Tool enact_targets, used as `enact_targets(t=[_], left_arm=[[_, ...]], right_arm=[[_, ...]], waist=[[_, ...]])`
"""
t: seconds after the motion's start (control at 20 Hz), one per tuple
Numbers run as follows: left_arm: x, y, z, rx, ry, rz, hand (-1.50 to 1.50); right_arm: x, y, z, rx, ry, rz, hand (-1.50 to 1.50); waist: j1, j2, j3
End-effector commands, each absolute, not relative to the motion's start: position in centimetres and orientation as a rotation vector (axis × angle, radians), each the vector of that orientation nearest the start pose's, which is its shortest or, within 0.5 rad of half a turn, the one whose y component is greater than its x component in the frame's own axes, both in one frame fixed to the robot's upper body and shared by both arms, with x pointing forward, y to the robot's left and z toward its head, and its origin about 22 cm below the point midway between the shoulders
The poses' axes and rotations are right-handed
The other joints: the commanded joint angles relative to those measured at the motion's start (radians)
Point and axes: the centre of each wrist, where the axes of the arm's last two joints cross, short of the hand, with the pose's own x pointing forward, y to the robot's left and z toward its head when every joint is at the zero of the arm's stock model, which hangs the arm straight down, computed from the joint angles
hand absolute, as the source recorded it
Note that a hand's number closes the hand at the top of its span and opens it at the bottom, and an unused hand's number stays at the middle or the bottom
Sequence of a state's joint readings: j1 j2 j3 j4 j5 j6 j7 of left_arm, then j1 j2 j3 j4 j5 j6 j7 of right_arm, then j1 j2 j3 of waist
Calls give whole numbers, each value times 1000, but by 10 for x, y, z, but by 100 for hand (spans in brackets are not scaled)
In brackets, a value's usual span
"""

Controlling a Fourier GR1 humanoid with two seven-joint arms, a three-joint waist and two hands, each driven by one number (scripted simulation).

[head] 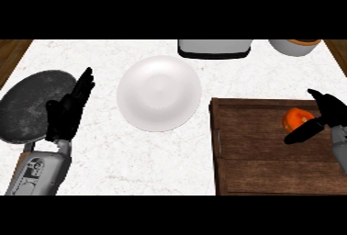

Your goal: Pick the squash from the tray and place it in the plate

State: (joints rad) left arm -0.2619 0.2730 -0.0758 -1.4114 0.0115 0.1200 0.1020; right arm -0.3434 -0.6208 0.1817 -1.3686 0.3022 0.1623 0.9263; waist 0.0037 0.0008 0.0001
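My left hand point(68, 114) rests by the pan point(30, 103), fingers straight and together. The plate point(159, 92) is centre. The squash point(295, 117) lies far right on the tray point(264, 165), with my right hand point(325, 114) spread around it. If I close off-centre, it could squirt away.

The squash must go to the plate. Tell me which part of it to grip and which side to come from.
Grip the squash across its rounded orange body; no stem or handle shows. Come from the right of the tray, where the right hand is spread open around it, fingers beyond and thumb on the near side. Closing across its middle seems safest.
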Motion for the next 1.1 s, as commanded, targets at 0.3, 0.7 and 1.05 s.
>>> enact_targets(t=[0.3,0.7,1.05], left_arm=[[300,264,28,223,-1561,-237,0],[297,248,41,210,-1561,-211,0],[307,233,40,164,-1586,-265,0]], right_arm=[[318,-307,60,-828,-569,610,-150],[323,-352,74,-938,-675,598,150],[346,-297,80,-829,-940,1152,150]], waist=[[-2,-1,0],[0,-1,0],[69,24,2]])
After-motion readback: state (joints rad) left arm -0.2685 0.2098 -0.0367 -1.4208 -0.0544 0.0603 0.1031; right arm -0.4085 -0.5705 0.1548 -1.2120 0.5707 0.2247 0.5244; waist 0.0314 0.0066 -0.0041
